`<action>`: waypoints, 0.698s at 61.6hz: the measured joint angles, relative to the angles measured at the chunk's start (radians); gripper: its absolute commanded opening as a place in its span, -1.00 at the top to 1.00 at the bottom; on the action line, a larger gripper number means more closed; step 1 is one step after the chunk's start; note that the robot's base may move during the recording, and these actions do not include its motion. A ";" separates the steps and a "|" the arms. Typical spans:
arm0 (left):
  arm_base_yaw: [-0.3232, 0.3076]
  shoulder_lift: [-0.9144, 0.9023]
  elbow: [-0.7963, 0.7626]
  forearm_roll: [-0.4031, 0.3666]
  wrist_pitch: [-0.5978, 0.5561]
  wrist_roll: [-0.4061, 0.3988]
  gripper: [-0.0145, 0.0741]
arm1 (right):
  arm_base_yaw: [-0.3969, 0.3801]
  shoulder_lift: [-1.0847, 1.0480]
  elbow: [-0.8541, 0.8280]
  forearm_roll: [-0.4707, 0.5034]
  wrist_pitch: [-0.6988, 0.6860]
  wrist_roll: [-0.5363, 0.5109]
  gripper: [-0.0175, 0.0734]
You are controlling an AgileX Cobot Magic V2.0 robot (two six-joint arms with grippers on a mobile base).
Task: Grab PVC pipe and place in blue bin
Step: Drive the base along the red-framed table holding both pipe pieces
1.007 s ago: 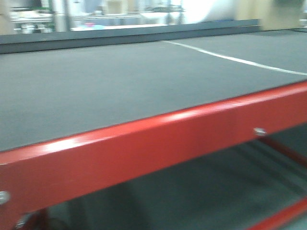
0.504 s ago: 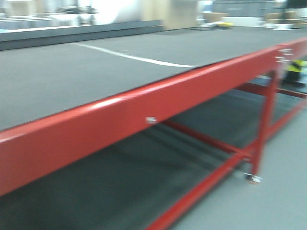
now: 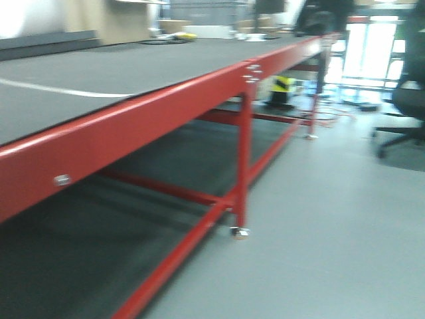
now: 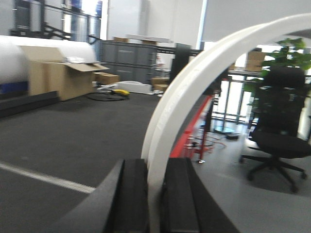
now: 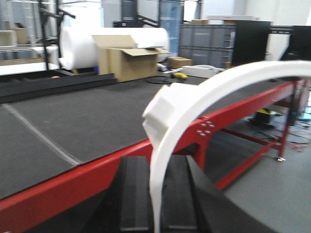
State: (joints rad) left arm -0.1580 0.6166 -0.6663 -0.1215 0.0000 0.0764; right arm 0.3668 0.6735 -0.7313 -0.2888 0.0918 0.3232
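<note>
**PVC pipe clamped in both pincers, bin not in sight**

PVC pipe (image 4: 180, 97) is off the table (image 3: 153, 109) and in the grasp. In the left wrist view the left gripper (image 4: 155, 167) has its black fingers (image 4: 133, 194) pressed together on the white curve. From there the pipe rises and sweeps out to the right, over the table's dark top and past its red edge. The right gripper (image 5: 155, 165) is likewise closed on a white curve (image 5: 214, 87). That piece shows a thicker collar end just above the jaws and arcs the same way, toward the table's far corner. I cannot tell whether the two arms share one pipe or each holds its own.

Since the pipe's long axis is a bow, not a straight line, its free end leads well ahead of either pincer. That overhang is what the coming move turns on, in my judgement.

The blue bin appears in no view, so neither arm can be called the nearer.

Room to move lies off the table's long red side, where the grey floor is open. An office chair (image 4: 279, 131) stands beyond the table's end, and a cardboard box (image 5: 124, 60) sits at its far side. The swinging tip could clip the red rail or the chair if the carry cuts close.
</note>
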 measured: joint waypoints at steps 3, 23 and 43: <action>0.000 0.000 0.000 0.000 0.000 0.000 0.92 | 0.000 0.000 0.000 0.000 0.000 0.000 0.98; 0.000 0.000 0.000 0.000 0.000 0.000 0.92 | 0.000 0.000 0.000 0.000 0.000 0.000 0.98; 0.000 0.000 0.000 0.000 0.000 0.000 0.92 | 0.000 -0.002 0.000 0.000 0.000 0.000 0.98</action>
State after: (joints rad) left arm -0.1580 0.6166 -0.6663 -0.1215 0.0000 0.0764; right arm 0.3668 0.6713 -0.7313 -0.2888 0.0918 0.3232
